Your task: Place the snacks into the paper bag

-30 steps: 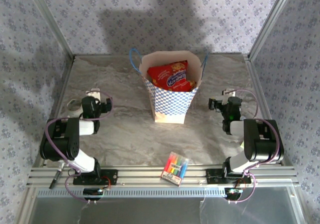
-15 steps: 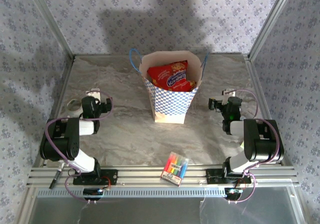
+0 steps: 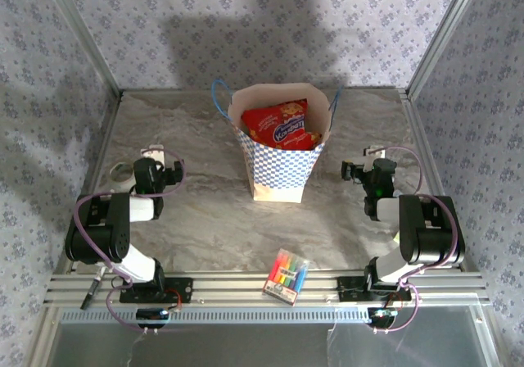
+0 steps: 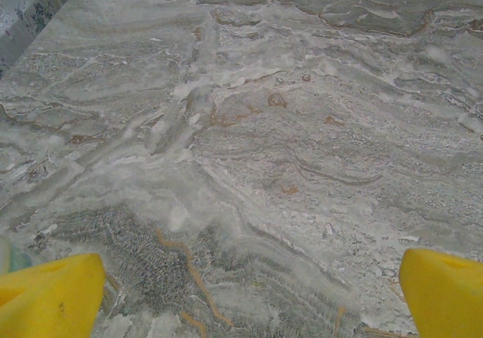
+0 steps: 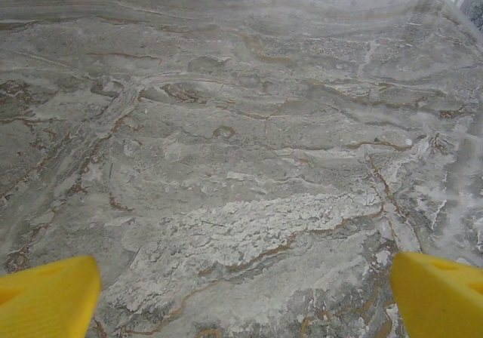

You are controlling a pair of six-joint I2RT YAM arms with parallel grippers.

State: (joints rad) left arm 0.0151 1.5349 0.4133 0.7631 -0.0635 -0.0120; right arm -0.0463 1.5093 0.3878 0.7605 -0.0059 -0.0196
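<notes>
We are holding the left claw (image 4: 245, 293) and right claw (image 5: 241, 296) wide apart and empty over the bench (image 3: 196, 219), well apart from the paper bag (image 3: 282, 166) so that nothing tips it. The bag is standing upright mid-bench with the red cookie bag (image 3: 282, 125) poking up inside, so we are judging the packing about done.

Top view: diffuse, even light, moderate brightness. Broad soft-edged shadows on the back wall (image 3: 246, 31). Wrist views: counter (image 4: 287, 127) sharp mid-field. Yellow fingertips (image 4: 47, 296) of the left pincer (image 4: 245, 296) and right pincer (image 5: 245, 293) are blurred at the bottom corners. Pale glare on the counter's right edge, right wrist view.
</notes>
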